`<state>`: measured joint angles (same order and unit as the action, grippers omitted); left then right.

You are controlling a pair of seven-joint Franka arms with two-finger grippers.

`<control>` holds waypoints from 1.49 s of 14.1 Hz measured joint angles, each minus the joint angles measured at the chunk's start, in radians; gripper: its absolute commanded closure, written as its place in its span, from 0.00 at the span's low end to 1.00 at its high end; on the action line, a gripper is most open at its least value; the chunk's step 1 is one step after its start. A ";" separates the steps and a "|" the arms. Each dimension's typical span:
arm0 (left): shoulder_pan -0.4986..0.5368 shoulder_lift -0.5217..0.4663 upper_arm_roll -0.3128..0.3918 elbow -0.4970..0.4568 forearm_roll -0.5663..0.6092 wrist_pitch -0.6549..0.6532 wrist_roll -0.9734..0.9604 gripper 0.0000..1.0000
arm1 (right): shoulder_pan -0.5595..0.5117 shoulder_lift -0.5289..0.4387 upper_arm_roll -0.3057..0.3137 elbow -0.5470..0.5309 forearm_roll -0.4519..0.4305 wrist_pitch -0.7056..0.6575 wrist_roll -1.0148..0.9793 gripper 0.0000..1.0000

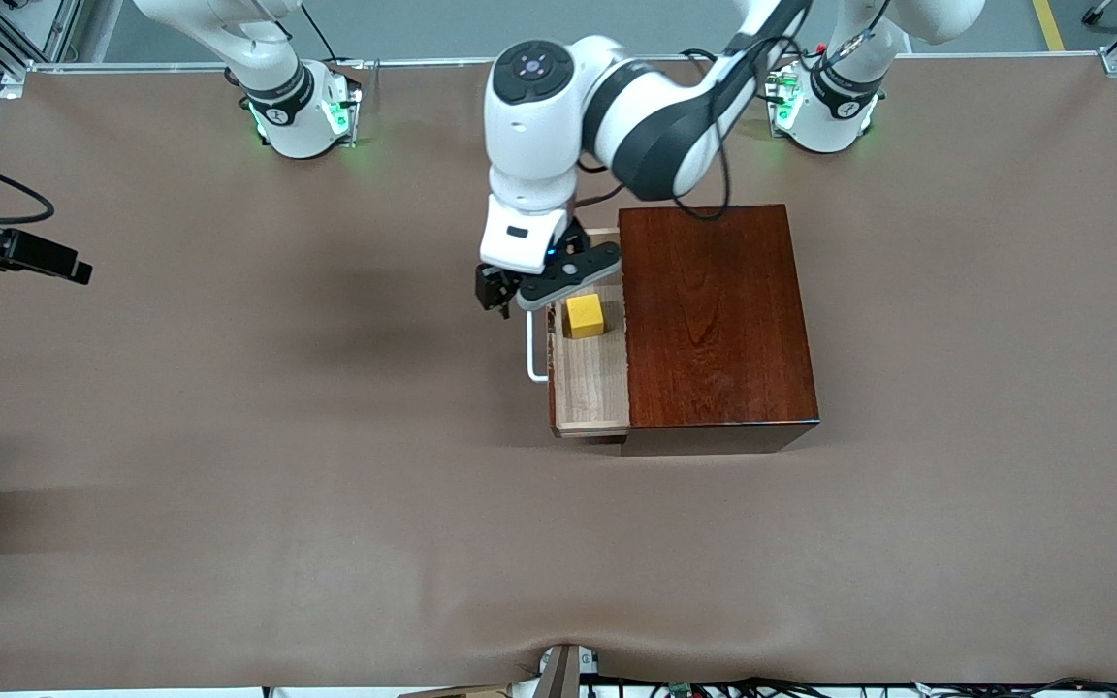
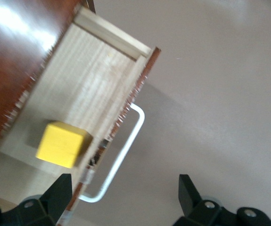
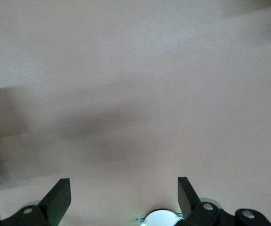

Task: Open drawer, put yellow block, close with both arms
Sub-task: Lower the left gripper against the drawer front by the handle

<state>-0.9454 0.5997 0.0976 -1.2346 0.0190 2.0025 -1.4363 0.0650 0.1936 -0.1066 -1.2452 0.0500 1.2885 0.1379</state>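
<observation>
Left wrist view shows the left gripper (image 2: pixel 123 197) spread wide and empty, hovering over the white handle (image 2: pixel 121 157) of the drawer (image 2: pixel 102 70). The drawer stands pulled out of the mahogany box (image 1: pixel 714 310), and the yellow block (image 2: pixel 62 143) lies inside, at about three o'clock from the handle in the front view. Over bare table (image 3: pixel 173 70), the right gripper (image 3: pixel 123 195) waits fully open, holding nothing.

Front cam high, faces robots; wrist cams look down; front + left wrist share drawer (image 1: pixel 590 373).

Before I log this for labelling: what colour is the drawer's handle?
White; the handle shows best in the left wrist view.
</observation>
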 measured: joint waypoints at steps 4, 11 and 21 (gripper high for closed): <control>-0.046 0.067 0.002 0.027 0.000 0.076 -0.133 0.00 | 0.000 -0.130 0.008 -0.189 -0.026 0.099 -0.115 0.00; -0.104 0.167 0.042 0.036 0.000 0.116 -0.353 0.00 | 0.000 -0.218 0.008 -0.296 -0.028 0.126 -0.207 0.00; -0.103 0.223 0.075 0.040 0.001 0.160 -0.430 0.00 | 0.000 -0.220 0.010 -0.267 -0.035 0.126 -0.129 0.00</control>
<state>-1.0489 0.8224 0.1724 -1.1946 0.0199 2.1623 -1.8663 0.0652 -0.0266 -0.0968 -1.5118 0.0151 1.4147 0.0092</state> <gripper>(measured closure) 0.000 0.000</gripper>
